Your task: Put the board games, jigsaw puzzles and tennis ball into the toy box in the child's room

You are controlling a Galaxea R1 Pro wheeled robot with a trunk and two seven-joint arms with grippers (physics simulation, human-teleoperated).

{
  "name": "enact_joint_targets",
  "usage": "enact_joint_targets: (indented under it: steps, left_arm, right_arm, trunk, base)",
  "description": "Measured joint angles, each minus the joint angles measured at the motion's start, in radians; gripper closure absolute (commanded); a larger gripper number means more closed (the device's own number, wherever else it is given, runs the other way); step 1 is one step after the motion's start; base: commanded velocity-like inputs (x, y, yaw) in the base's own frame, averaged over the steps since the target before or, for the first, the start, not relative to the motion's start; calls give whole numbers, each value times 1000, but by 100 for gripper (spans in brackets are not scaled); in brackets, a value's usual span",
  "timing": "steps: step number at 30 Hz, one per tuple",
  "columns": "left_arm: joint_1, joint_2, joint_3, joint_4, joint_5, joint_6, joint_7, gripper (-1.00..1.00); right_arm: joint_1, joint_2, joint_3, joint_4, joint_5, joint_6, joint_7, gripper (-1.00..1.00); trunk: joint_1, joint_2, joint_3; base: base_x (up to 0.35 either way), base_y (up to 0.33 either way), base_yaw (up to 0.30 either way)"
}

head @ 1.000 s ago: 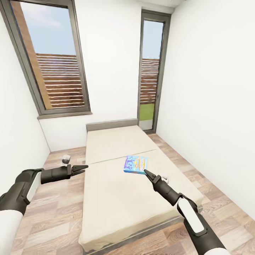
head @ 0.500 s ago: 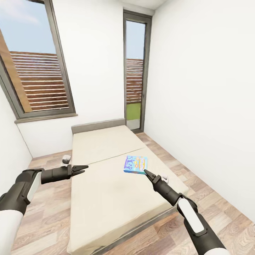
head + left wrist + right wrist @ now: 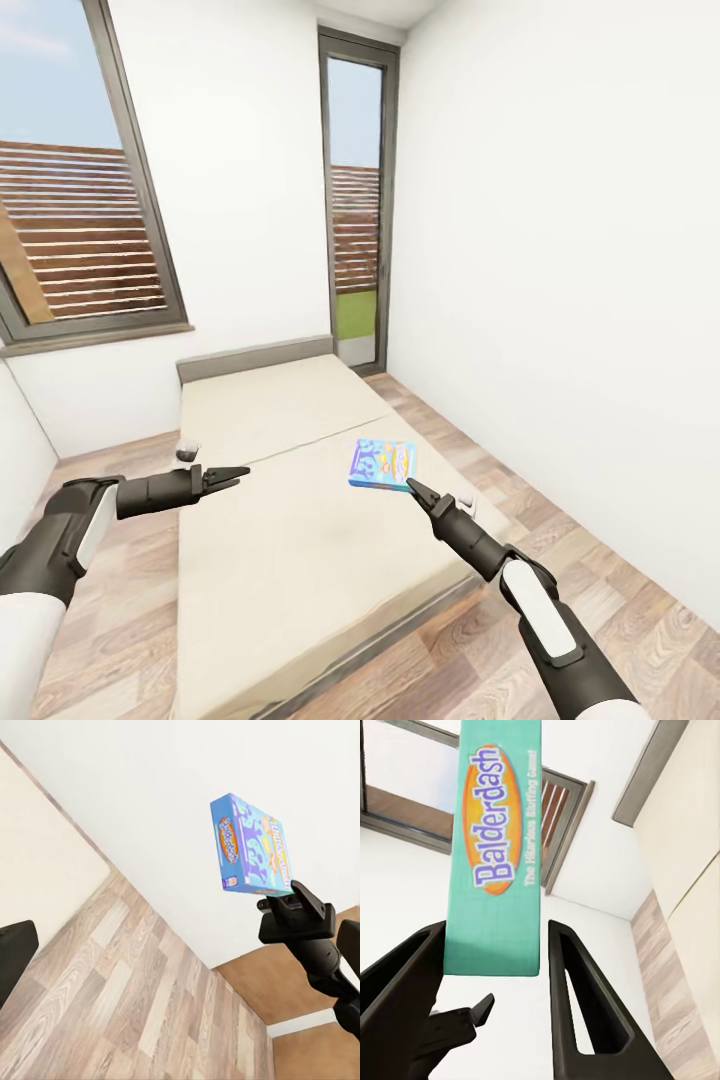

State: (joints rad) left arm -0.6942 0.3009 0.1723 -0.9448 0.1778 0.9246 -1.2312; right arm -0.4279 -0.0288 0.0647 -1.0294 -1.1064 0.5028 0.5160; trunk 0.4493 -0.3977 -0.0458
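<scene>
White walls and a wood-plank floor (image 3: 120, 640) frame the bed (image 3: 290, 540), the landmark for what follows. Across the last second the bed and both windows slid leftward in the head view while the arms held the same places in it: the camera turned right; nothing on the mattress moved. Judged from that, the robot is swinging away from the bed with its load, toward wherever the toy box stands.

Left of the bed, the big window (image 3: 80, 240) sits above the headboard end. The left gripper (image 3: 232, 472) hangs over the bed's left edge, fingers wide open, holding nothing.

Over the bed's right half, the blue board game (image 3: 384, 465) is lifted clear of the mattress, pinched at one edge by the right gripper (image 3: 409, 484). The right wrist view shows its teal side, lettered Balderdash, between the fingers.

Right of the bed: the tall narrow window (image 3: 355, 200), then bare wall.
</scene>
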Motion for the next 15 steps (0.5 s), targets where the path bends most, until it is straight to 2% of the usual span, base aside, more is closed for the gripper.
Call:
enact_joint_targets:
  steps: [15]
  left_arm:
    - [0, -1, 1, 0, 0, -2, 1, -100]
  right_arm:
    - [0, 0, 0, 0, 0, 0, 0, 100]
  trunk:
    - [0, 0, 0]
  base:
    - [0, 0, -110]
